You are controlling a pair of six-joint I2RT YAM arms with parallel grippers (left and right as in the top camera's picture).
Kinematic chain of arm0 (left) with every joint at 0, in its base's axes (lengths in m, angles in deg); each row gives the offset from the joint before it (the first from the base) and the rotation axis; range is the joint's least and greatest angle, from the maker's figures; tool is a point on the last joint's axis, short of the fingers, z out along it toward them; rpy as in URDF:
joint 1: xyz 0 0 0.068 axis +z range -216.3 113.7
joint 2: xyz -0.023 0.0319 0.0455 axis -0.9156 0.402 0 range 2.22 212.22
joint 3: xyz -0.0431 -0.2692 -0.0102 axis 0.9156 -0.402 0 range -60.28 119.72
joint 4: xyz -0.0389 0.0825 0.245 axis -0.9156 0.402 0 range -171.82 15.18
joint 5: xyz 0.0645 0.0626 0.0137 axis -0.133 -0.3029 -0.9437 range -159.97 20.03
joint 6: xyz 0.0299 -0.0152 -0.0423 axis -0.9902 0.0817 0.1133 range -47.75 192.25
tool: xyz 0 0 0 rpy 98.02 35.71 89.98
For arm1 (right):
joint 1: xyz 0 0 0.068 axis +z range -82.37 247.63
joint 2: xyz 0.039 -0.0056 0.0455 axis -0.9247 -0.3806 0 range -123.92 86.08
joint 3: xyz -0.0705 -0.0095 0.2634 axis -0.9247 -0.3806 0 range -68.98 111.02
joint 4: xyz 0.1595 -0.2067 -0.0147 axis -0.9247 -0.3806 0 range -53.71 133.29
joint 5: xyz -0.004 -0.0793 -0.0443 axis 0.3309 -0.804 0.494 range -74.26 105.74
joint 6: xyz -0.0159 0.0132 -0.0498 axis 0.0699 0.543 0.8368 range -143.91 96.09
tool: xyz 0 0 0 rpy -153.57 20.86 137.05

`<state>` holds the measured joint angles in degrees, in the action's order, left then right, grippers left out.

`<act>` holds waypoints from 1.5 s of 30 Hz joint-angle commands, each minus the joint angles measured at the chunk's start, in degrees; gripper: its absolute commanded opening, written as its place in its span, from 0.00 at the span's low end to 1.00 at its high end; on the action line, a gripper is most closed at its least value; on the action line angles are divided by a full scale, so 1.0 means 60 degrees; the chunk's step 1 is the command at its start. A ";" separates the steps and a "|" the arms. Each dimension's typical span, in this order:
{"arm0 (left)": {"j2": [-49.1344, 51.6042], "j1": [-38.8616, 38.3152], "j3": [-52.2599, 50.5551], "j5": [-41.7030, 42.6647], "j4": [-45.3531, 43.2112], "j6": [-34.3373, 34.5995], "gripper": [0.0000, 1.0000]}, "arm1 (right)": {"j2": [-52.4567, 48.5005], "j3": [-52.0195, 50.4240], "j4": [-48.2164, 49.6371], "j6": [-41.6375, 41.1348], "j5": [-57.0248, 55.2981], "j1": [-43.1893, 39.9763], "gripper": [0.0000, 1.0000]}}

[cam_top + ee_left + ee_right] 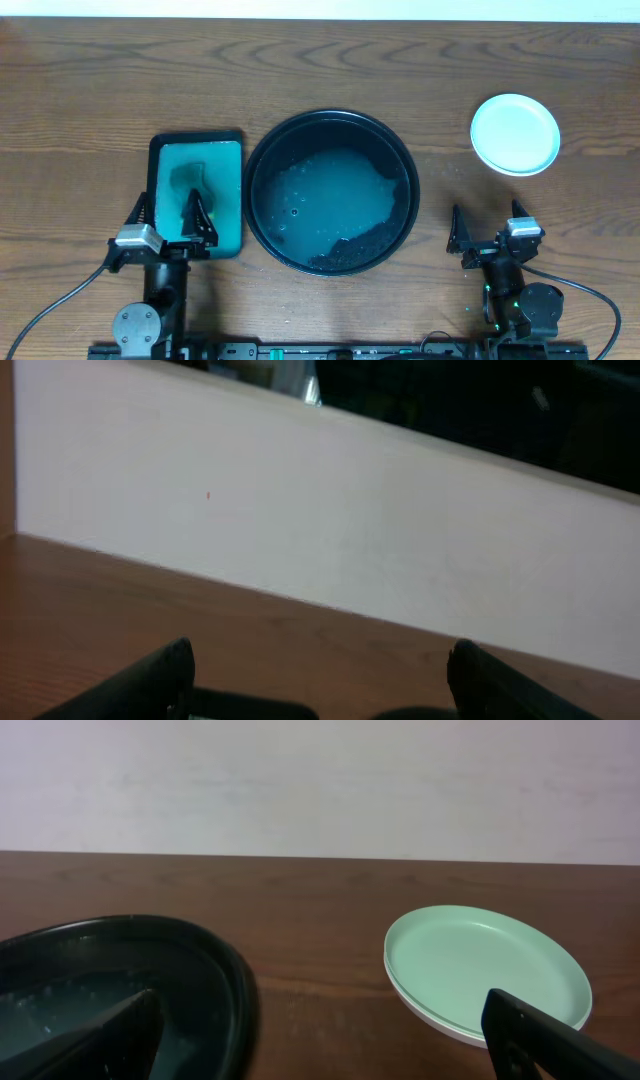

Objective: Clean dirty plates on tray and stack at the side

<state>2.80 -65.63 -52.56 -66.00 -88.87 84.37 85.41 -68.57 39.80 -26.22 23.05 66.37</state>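
i see left gripper [168,208], right gripper [487,226] wide open, empty. black tray [250,190] between them: cloudy water [330,190]. plates [515,134] stacked ahead of right. wood table [100,80], pale wall [320,780].

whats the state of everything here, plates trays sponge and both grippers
plates: stacked on the table right of the black tray, mint one on top, top looks clean
black tray: no plates in it, wet film and dark bits inside
green tray: holds the sponge
sponge: lying in the green tray, not held
left gripper: open, empty
right gripper: open, empty
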 commanded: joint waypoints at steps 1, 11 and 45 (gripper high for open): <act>-0.0080 0.0044 -0.0572 0.0200 -0.0608 -0.0073 0.81 | 0.0062 -0.0018 -0.0029 0.0113 0.0076 -0.0025 0.99; -0.0080 -0.0153 -0.1122 0.0182 -0.0991 -0.0087 0.81 | 0.0062 -0.0018 -0.0029 0.0113 0.0076 -0.0025 0.99; -0.0080 -0.0670 -0.1249 0.0674 0.1738 -0.1424 0.81 | 0.0062 -0.0018 -0.0029 0.0113 0.0076 -0.0025 0.99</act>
<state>2.80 -69.43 -59.68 -64.73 -81.09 78.16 85.41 -68.57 39.80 -26.22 23.05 66.37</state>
